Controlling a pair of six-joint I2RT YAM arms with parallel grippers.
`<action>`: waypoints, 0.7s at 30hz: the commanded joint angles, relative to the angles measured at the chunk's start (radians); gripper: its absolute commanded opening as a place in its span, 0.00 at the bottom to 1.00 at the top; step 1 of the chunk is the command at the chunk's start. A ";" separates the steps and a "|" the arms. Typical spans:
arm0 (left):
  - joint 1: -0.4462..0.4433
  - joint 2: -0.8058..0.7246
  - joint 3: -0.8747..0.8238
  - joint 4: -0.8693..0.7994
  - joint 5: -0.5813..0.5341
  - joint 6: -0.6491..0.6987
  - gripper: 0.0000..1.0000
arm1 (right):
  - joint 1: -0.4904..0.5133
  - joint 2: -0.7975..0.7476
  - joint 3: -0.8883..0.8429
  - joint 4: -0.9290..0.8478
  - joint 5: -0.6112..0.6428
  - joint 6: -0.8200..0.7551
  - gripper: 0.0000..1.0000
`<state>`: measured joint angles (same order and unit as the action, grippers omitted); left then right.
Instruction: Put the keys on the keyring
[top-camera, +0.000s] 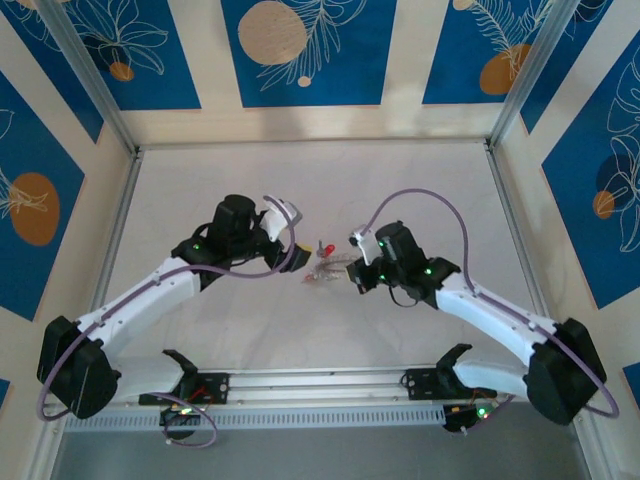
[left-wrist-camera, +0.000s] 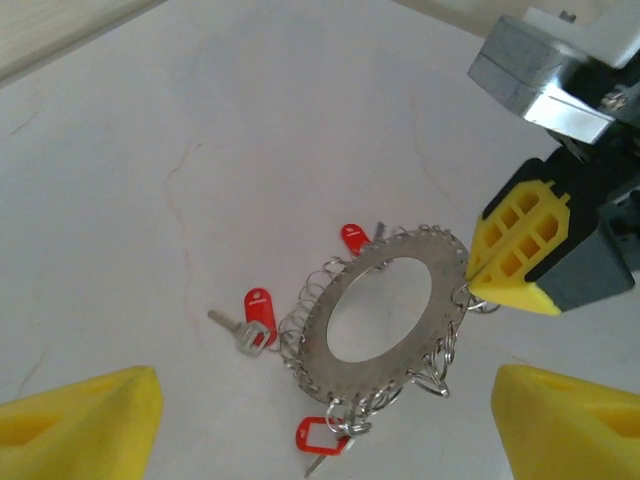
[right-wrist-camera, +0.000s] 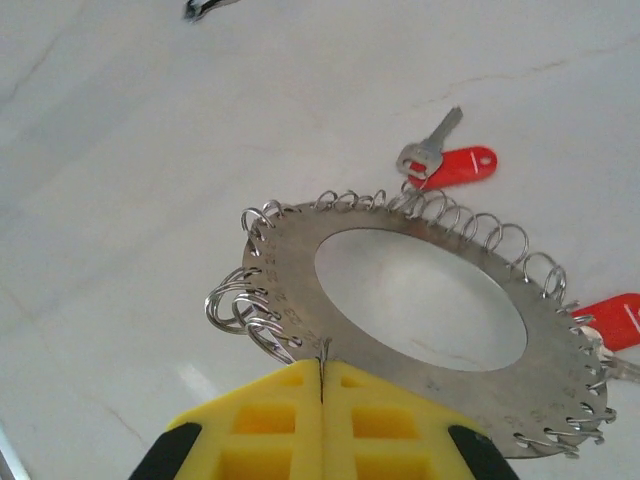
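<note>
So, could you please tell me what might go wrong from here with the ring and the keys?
The right end effector pinches only the rim of the grey metal doughnut-shaped keyring, which could slip or tilt. The open left end effector could snag its silver wire loops if lowered. The small red-headed silver key lies flat on the white table, so it may be hard to pinch.

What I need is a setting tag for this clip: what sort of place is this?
Probably a robot lab cell: a white table walled by blue patterned panels on metal framing, with a left arm and right arm bolted to a rail.
</note>
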<state>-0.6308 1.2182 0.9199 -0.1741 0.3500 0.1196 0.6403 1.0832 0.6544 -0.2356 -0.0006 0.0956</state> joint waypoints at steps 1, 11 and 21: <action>-0.037 -0.018 -0.028 0.040 0.083 0.103 0.84 | -0.016 -0.115 -0.091 0.146 -0.152 -0.295 0.00; -0.097 0.013 -0.074 0.079 0.204 0.245 0.69 | -0.137 -0.206 -0.231 0.459 -0.392 -0.311 0.00; -0.142 0.024 -0.076 0.033 0.220 0.346 0.53 | -0.070 -0.197 -0.264 0.642 -0.458 -0.465 0.00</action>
<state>-0.7597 1.2392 0.8387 -0.1211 0.5236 0.4061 0.5594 0.8890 0.3950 0.2836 -0.3916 -0.3012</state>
